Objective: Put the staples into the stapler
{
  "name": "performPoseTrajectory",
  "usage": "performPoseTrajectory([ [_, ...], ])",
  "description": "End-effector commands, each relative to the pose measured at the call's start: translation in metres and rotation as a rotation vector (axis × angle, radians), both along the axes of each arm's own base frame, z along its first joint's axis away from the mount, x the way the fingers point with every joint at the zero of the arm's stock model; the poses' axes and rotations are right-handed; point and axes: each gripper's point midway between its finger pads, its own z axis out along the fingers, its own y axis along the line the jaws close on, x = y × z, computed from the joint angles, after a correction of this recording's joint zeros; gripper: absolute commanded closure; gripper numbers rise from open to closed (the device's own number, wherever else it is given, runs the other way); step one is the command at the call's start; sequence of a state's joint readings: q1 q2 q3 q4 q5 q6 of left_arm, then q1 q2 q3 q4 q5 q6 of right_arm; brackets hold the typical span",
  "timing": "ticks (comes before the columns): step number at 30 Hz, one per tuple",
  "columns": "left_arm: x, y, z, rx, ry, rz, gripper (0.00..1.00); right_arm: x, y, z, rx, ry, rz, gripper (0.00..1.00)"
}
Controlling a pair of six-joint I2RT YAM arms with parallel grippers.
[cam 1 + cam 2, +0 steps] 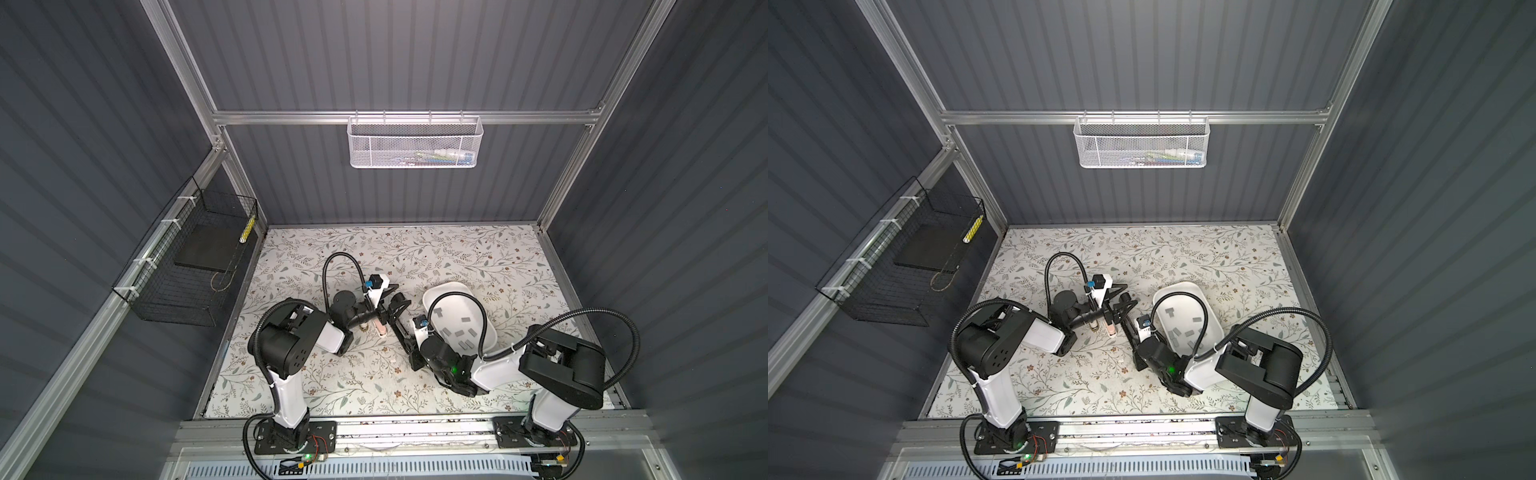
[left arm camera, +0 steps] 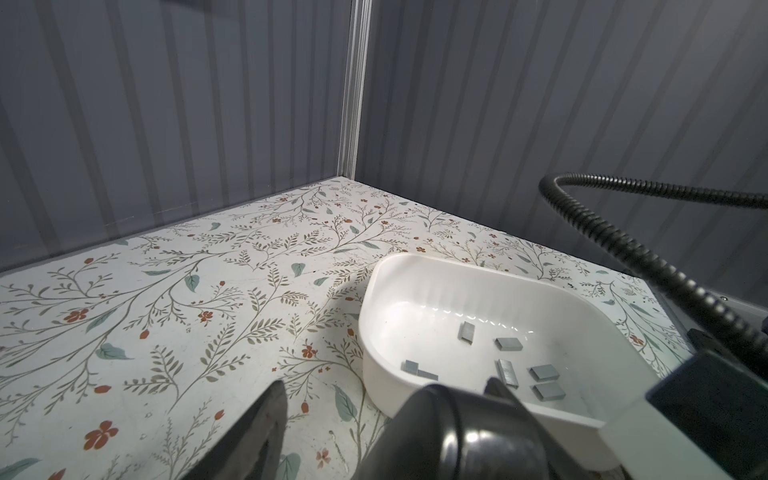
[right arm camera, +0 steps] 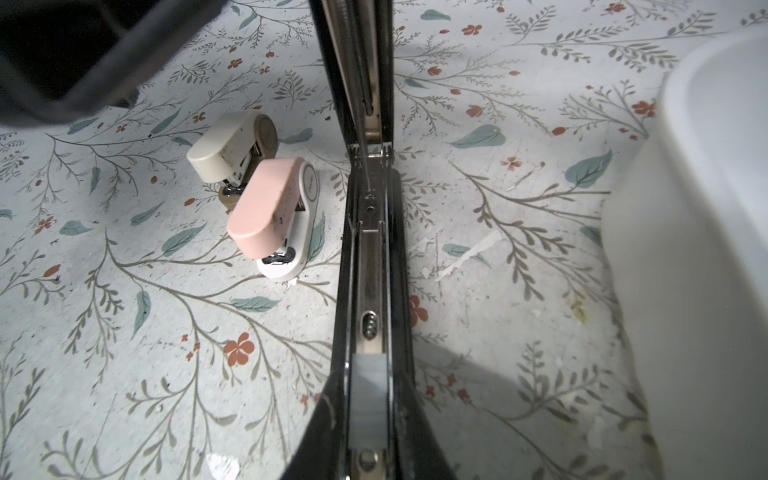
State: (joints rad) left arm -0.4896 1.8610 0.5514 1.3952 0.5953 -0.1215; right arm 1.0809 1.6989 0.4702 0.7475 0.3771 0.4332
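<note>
staples (image 2: 508,343): grey metal, dull sheen | tub (image 2: 415,266): white plastic, smooth, glossy | counter (image 2: 166,332): floral-print sheet, matt, scuffed and chipped | black stapler (image 3: 368,257): bright metal channel, glossy black shell | pink stapler (image 3: 266,208): matt speckled plastic, shiny metal nose | cream stapler (image 3: 220,145): matt plastic | conduit (image 2: 648,257): ribbed black plastic

Left gripper (image 2: 386,384) spread wide, right gripper (image 3: 368,399) clamped around the black stapler (image 3: 370,249), both arms low over mid-bench.
</note>
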Motion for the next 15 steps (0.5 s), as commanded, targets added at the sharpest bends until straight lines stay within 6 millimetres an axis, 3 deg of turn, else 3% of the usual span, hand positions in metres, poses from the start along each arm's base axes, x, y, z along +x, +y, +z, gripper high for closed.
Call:
performPoseTrajectory([
  [1, -0.003, 0.008, -0.010, 0.024, -0.050, 0.017, 0.25, 0.002, -0.015, -0.008, -0.013, 0.009, -0.059, 0.81],
  [15, -0.020, 0.006, -0.012, 0.040, -0.131, -0.051, 0.15, 0.003, -0.020, -0.009, 0.010, -0.023, -0.074, 0.75],
])
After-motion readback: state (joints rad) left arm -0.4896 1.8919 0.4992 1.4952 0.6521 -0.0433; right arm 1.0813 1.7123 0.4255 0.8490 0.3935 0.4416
